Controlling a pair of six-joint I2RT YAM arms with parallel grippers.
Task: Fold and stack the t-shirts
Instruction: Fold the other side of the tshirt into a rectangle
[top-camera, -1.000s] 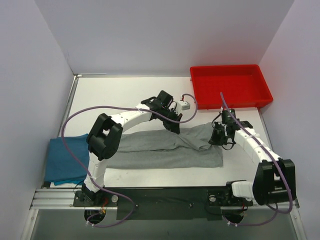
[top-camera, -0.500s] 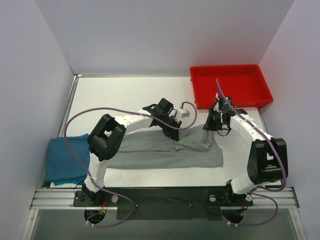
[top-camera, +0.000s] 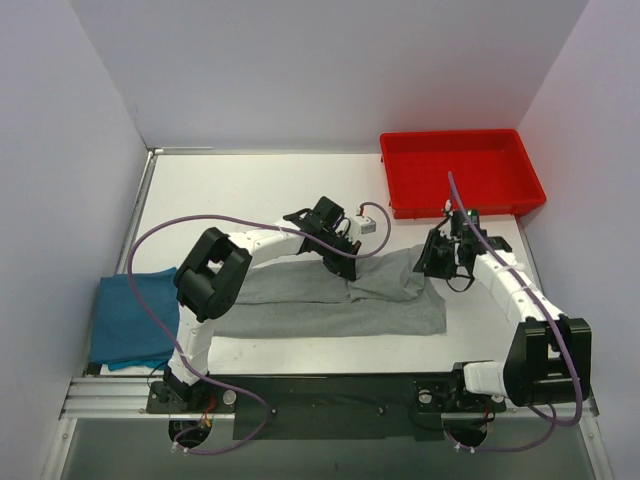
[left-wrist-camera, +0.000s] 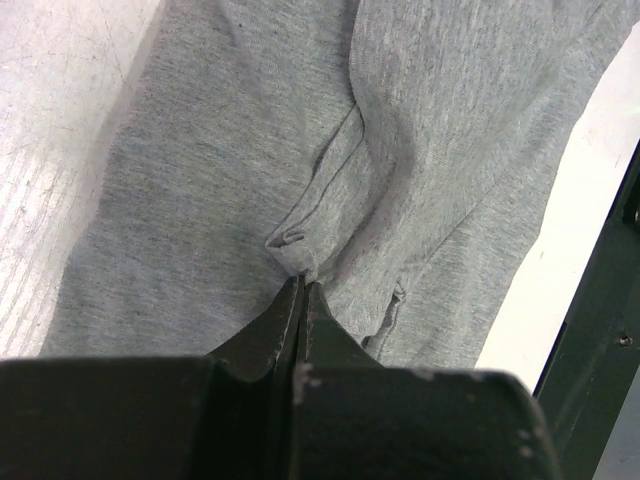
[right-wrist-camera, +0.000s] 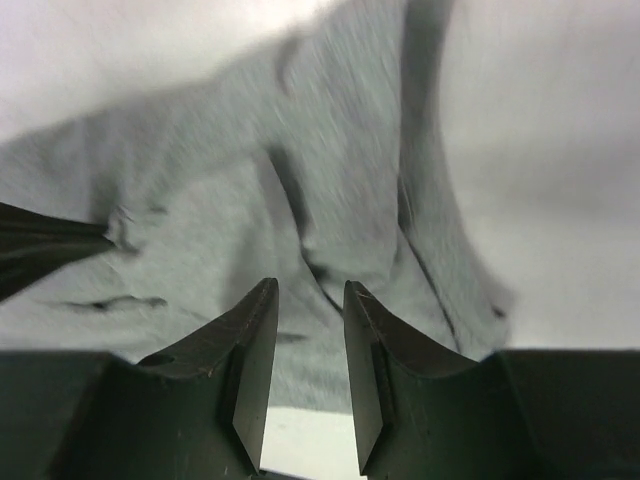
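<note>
Grey t-shirt (top-camera: 330, 308) is pinched near its middle by the left gripper (left-wrist-camera: 303, 283), whose fingers are clamped tight on a small raised fold of cloth. The right gripper (right-wrist-camera: 308, 292) hangs over the shirt's far right corner with its fingers parted and nothing between them. The shirt lies spread lengthwise across the near half of the white table (top-camera: 250, 190); a blue t-shirt (top-camera: 130, 315) lies folded at the near left edge, well apart from the red tray (top-camera: 462, 170) at the far right.
</note>
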